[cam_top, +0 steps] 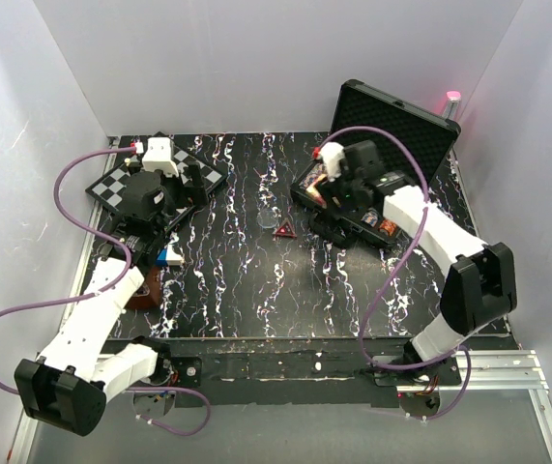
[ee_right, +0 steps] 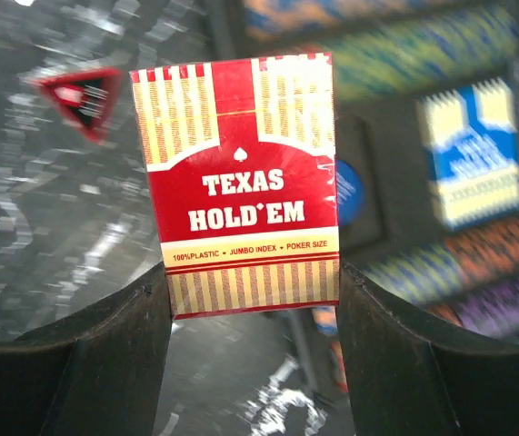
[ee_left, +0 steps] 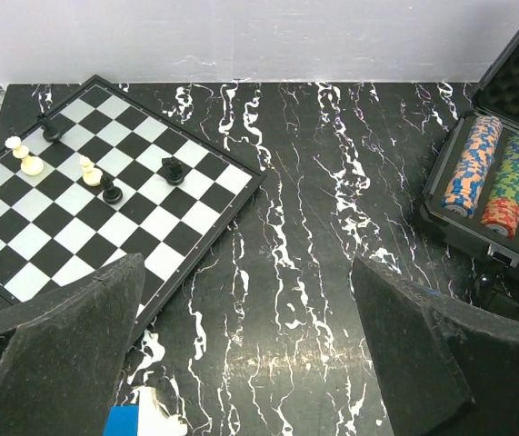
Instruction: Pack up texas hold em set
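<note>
From above, one black briefcase (cam_top: 401,121) is lying open at 2 o'clock on the desk (cam_top: 237,280), lid propped back. The right claw (cam_top: 338,193) is hanging over the left part of its tray. The left arm (cam_top: 92,329) is reaching over the one chessboard (cam_top: 111,188) at 9 o'clock, well apart from the case, so the right arm is plainly the nearer. One red triangular piece (cam_top: 283,230) is lying on the desk at 8 o'clock from the right claw.

On the left wrist, the left claw (ee_left: 247,300) is gaping wide with nothing in it. Two chip rows (ee_left: 473,163) are showing in full at 3 o'clock. Five chess pieces (ee_left: 89,173), two pale and three dark, are standing on the board.

On the right wrist, the right claw is pinching one red card box (ee_right: 241,182) by its lower sides, long axis running 12 to 6. A second, blue card box (ee_right: 468,154) is already sitting in the foam at 2 o'clock, with one blue disc (ee_right: 348,191) between them. The free slot is probably lying that way too, though blur is hiding it.
</note>
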Controlling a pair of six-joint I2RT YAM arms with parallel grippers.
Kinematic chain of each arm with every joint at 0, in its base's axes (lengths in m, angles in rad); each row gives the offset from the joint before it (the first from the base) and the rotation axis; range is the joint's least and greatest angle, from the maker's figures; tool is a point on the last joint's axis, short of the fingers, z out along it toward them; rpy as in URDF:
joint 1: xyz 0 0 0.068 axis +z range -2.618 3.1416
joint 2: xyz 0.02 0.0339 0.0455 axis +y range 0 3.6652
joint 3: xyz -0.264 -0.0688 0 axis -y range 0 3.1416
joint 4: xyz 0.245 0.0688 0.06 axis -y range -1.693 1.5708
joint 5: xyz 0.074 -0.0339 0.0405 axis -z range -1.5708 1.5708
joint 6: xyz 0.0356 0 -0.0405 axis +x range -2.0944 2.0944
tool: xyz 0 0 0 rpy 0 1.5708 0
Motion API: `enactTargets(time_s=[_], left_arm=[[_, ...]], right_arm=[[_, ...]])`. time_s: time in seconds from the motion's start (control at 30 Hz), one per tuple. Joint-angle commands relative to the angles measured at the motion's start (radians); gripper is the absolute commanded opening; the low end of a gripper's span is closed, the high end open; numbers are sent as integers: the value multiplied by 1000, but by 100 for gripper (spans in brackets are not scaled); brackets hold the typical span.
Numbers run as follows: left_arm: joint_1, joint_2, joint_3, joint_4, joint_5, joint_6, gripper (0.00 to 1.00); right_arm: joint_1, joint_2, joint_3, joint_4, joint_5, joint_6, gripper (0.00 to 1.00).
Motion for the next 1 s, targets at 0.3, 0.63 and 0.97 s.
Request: enactTargets(time_s=[0.3,0.63,0.97], left_arm=[[2,15,-9,21,27,4,98],[-1,6,-9,21,15,18,98],[2,6,-12,21,16,16,98]], right_arm=[[-205,260,415,-418,145,-239,1],[-213,412,510,-549,94,-258,1],[-214,489,582,-630,27,-250,1]])
